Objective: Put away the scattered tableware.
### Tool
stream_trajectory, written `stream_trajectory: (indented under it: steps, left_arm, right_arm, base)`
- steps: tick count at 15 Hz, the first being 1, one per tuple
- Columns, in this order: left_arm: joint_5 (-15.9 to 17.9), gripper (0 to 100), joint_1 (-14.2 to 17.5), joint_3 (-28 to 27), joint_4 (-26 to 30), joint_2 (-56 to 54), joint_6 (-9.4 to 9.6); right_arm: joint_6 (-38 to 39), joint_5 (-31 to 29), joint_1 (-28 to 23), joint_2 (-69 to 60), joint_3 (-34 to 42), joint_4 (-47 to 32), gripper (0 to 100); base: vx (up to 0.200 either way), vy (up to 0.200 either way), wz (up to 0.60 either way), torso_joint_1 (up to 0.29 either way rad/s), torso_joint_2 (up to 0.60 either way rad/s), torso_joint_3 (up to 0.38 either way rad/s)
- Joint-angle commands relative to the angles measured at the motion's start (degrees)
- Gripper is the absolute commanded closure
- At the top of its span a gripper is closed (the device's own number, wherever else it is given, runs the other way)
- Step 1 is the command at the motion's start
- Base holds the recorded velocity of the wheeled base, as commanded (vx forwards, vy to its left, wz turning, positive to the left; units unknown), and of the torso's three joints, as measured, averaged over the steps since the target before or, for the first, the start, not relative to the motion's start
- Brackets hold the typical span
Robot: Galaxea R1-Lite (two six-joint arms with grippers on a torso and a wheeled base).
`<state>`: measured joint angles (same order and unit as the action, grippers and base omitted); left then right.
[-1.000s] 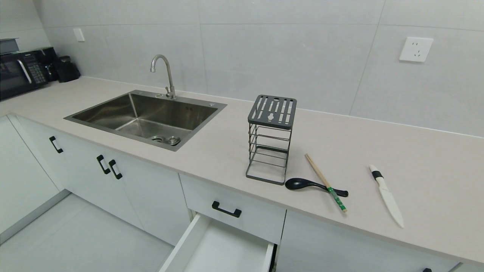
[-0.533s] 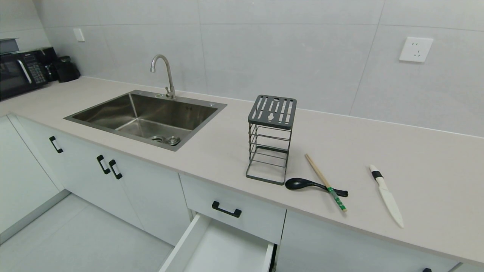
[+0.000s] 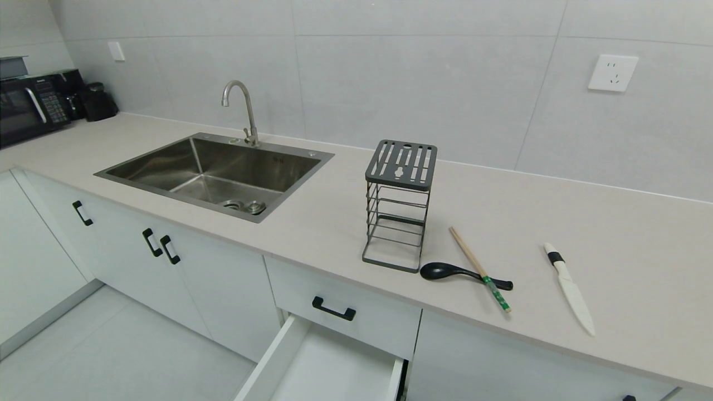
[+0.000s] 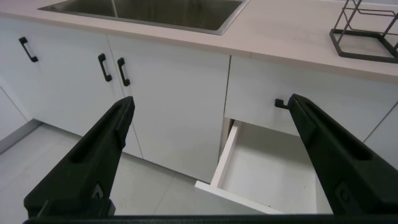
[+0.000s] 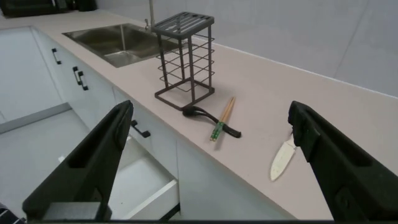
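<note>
Both arms sit low in front of the cabinets. The left gripper (image 4: pixel 211 106) has its black fingers spread wide, facing the pulled-out white drawer (image 4: pixel 267 174) under the counter. The right gripper (image 5: pixel 210 112) is spread just as wide, holding nothing, and faces the tableware.

It all lies at the lower right of the head view, on the pale beige countertop (image 3: pixel 312 223). A glossy black spoon (image 3: pixel 437 271) lies just beside the foot of the dark wire rack with the slotted top (image 3: pixel 398 206). A pair of wooden chopsticks with green-patterned ends (image 3: pixel 479 268) lies slantwise across the spoon's handle. Further right, well apart, is a white knife with a black band (image 3: pixel 569 288).

Nothing is put away yet, so this looks like the very first pick, and the right arm seems the natural one for it. The chopsticks rest on top of the spoon, so I'd take them first.

- **Approach:** come straight down over their middle with the jaws set across their length, so both sticks are caught in one pinch.
- **Contact:** they are thin and lie nearly flat, so the fingertips must get right down to the counter before closing.
- **Lift:** rise straight up, because a sideways drag could sweep the spoon toward the front edge just below it.
- **Watch for:** one stick slipping out of the pinch.

Whether they belong in the rack's slots or the open drawer, I can't tell.
</note>
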<state>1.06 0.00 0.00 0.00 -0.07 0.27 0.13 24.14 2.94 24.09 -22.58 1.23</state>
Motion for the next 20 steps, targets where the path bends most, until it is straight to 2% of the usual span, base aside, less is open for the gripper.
stream_trajectory:
  steps: [1,4,9,15,20]
  left_arm:
    - [0.0,0,0.0,0.0,0.0,0.1,0.00]
    - [0.0,0,0.0,0.0,0.0,0.1,0.00]
    - [0.0,0,0.0,0.0,0.0,0.1,0.00]
    - [0.0,0,0.0,0.0,0.0,0.1,0.00]
    - [0.0,0,0.0,0.0,0.0,0.1,0.00]
  right_arm:
    - [-0.8,-0.1,3.5,9.6,-1.3,-0.1,0]
    - [-3.4,0.5,4.7,15.9,-0.2,-0.4,0]
    - [-3.0,-1.3,12.8,26.0,-0.5,-2.9,0]
    - [-2.7,-7.4,16.9,35.5,-3.1,-2.4,0]
    - [-2.7,-8.8,18.1,38.2,-4.5,-1.9,0]
  base:
    - [0.000,0.000,0.00,0.000,0.00,0.000]
    - [0.000,0.000,0.00,0.000,0.00,0.000]
    - [0.000,0.000,0.00,0.000,0.00,0.000]
    - [0.000,0.000,0.00,0.000,0.00,0.000]
    - [0.000,0.000,0.00,0.000,0.00,0.000]
